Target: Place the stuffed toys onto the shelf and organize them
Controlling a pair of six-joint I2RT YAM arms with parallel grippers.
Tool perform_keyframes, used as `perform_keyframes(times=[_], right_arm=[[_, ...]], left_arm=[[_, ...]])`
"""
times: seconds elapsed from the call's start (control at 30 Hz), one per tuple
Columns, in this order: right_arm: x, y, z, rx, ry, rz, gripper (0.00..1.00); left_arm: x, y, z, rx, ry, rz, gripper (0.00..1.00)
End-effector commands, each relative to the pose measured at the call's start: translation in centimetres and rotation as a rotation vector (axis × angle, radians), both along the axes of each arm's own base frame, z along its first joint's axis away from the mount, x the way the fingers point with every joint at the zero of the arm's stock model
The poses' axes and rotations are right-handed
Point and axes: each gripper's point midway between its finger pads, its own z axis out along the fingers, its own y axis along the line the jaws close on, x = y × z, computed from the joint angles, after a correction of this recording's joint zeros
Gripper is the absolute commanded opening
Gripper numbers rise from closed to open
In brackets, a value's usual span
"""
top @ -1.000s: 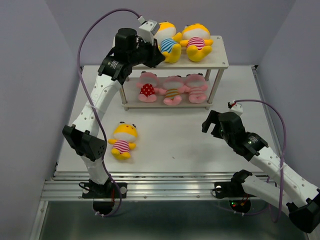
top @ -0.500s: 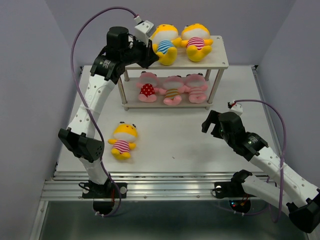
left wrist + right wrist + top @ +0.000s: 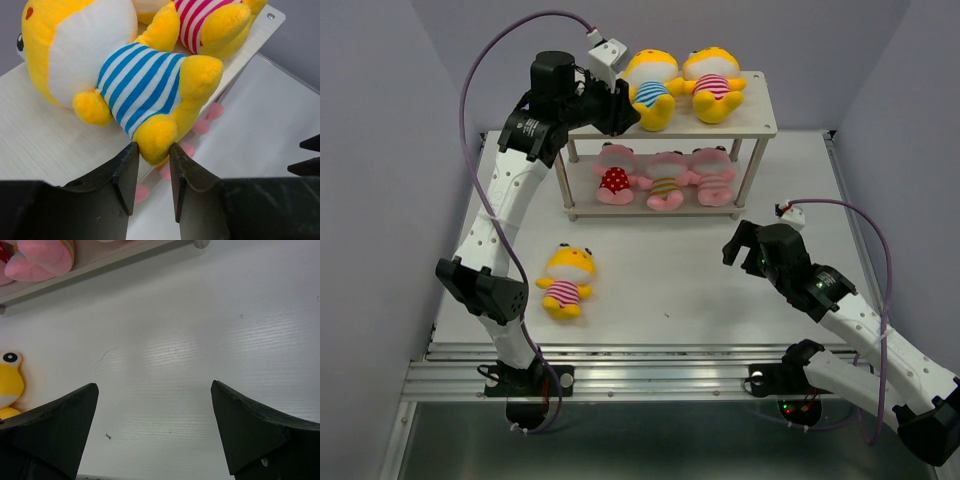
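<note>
The left claw flanks a foot of the blue-striped toy on the shelf top; gripping or not, I cannot tell. The unshelved yellow toy lies near-left on the bench, head far, closer to the left arm. The right claw is spread.

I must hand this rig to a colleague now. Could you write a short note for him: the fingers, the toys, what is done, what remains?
Left gripper: fingers part way apart on either side of one foot of the yellow plush toy in a blue-striped shirt, on the top board of the pale wooden two-tier shelf; grip unclear.
Right gripper: open, empty, above the white table.
Done: five toys shelved. Top: the blue-striped one beside a yellow plush toy in a pink-striped shirt. Bottom: three pink plush toys.
Left: the sixth toy, yellow plush with a pink-striped shirt, lies on the table.
</note>
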Motion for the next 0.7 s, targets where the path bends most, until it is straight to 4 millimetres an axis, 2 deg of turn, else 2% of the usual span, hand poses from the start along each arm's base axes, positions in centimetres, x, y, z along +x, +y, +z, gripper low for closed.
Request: perform_keyframes(times=[0.0,0.1,0.2,0.23,0.3,0.33,0.4,0.47,0.5,0.53,0.57,0.6,0.63,0.67], right_arm=[[0.6,0.7,1.0,0.045,-0.041,0.001,1.0],[0.6,0.7,1.0,0.046,-0.043,0.005,1.0],[0.6,0.8,1.1,0.052,-0.044,0.008,1.0],[0.6,0.8,1.2,0.052,-0.045,0.008,1.0],[0.6,0.9,1.2,0.055,-0.044,0.013,1.0],[0.6,1.0,1.3,0.053,-0.046,0.017,1.0],[0.5,1.1,1.4,0.06,-0.048,0.023,1.0],[0.4,1.2,1.6,0.065,-0.054,0.034,1.0],[0.4,1.2,1.7,0.067,-0.058,0.038,1.0],[0.4,1.3,1.8,0.067,-0.064,0.046,1.0],[0.3,1.5,1.9,0.073,-0.066,0.059,1.0],[0.3,1.6,2.0,0.074,-0.073,0.069,1.0],[0.2,1.7,2.1,0.075,-0.075,0.078,1.0],[0.1,2.0,2.2,0.08,-0.075,0.096,1.0]], left_arm=[[-1.5,0.8,5.7,-0.063,-0.14,0.003,0.45],[-2.0,1.0,6.5,-0.08,-0.148,0.002,0.49],[-2.9,1.1,7.6,-0.099,-0.165,-0.007,0.6],[-3.4,1.2,8.4,-0.112,-0.177,-0.012,0.71],[-4.1,1.4,9.2,-0.128,-0.19,-0.014,0.8],[-5.0,1.6,10.1,-0.141,-0.208,-0.019,0.98],[-5.8,1.8,10.3,-0.151,-0.206,-0.021,0.99],[-7.4,2.6,11.8,-0.175,-0.248,-0.011,0.99],[-7.3,2.8,11.0,-0.174,-0.227,0.007,0.99],[-7.3,3.4,11.2,-0.182,-0.238,0.041,0.99],[-8.8,4.1,12.1,-0.21,-0.248,0.057,0.99],[-8.5,4.3,10.2,-0.201,-0.206,0.082,0.99],[-8.7,5.1,10.3,-0.226,-0.207,0.129,0.99],[-10.7,6.4,11.2,-0.264,-0.226,0.164,0.99]])
